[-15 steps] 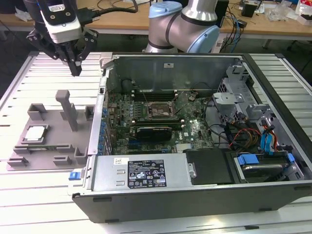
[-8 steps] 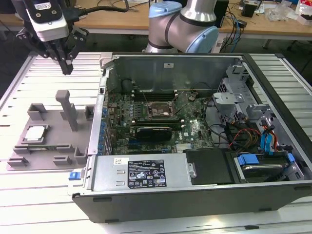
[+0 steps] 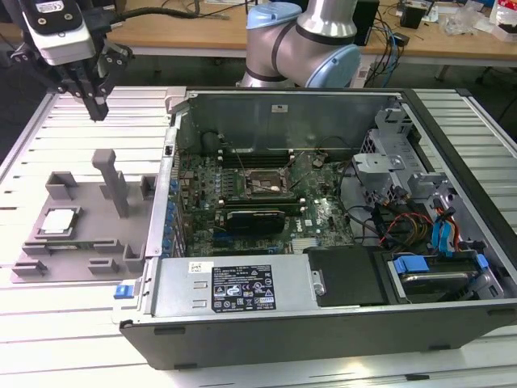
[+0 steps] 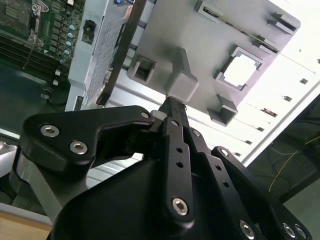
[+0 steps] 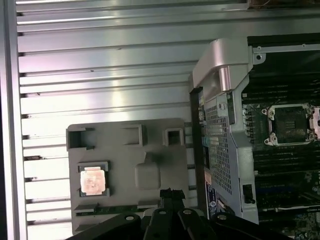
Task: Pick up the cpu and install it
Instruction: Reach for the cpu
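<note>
The cpu [image 3: 58, 221] is a small silvery square chip lying flat in a pocket of the grey plastic tray [image 3: 89, 252] on the exterior view's left; both wrist views show the cpu [image 4: 242, 67] [image 5: 92, 180] too. My gripper [image 3: 97, 109] hangs high above the table behind the tray, well clear of the chip. Its black fingers [image 4: 172, 107] meet at a narrow tip with nothing between them, so the gripper [image 5: 170, 192] is shut and empty. The open socket frame [image 3: 266, 184] sits on the motherboard inside the case, and the first wrist view shows this socket frame [image 5: 290, 122] as well.
The open computer case [image 3: 242, 291] lies on the slatted metal table [image 3: 48, 339], right of the tray. Upright posts [image 3: 113, 182] rise from the tray. Drive bays and cables [image 3: 420, 234] fill the case's right side. The arm's base [image 3: 303, 40] stands behind the case.
</note>
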Tool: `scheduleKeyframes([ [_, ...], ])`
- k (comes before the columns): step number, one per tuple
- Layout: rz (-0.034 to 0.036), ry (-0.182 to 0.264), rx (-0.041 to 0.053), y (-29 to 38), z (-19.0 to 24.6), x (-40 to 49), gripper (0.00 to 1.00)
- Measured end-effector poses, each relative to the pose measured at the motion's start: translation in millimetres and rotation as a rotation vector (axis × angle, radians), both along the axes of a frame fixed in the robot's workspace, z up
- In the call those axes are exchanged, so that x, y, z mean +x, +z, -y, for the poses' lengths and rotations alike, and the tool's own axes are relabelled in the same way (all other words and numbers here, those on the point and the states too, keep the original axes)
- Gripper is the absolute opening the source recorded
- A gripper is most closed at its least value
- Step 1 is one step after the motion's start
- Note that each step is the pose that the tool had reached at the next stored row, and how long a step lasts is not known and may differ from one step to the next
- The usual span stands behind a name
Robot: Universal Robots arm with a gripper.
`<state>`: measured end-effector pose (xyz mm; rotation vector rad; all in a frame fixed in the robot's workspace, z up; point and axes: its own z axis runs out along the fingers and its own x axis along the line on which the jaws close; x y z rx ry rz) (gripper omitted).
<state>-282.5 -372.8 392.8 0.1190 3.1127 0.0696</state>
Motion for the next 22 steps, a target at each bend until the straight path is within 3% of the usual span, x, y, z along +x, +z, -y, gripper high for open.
scheduleKeyframes([
  [5,0.0000,0.000,-0.0001,-1.9,-0.1,-9.0,0.11],
  [13,0.0001,0.000,0.0001,-10.5,0.5,-28.0,0.11],
  [22,0.0000,0.000,0.0000,-20.7,0.6,-36.4,0.11],
])
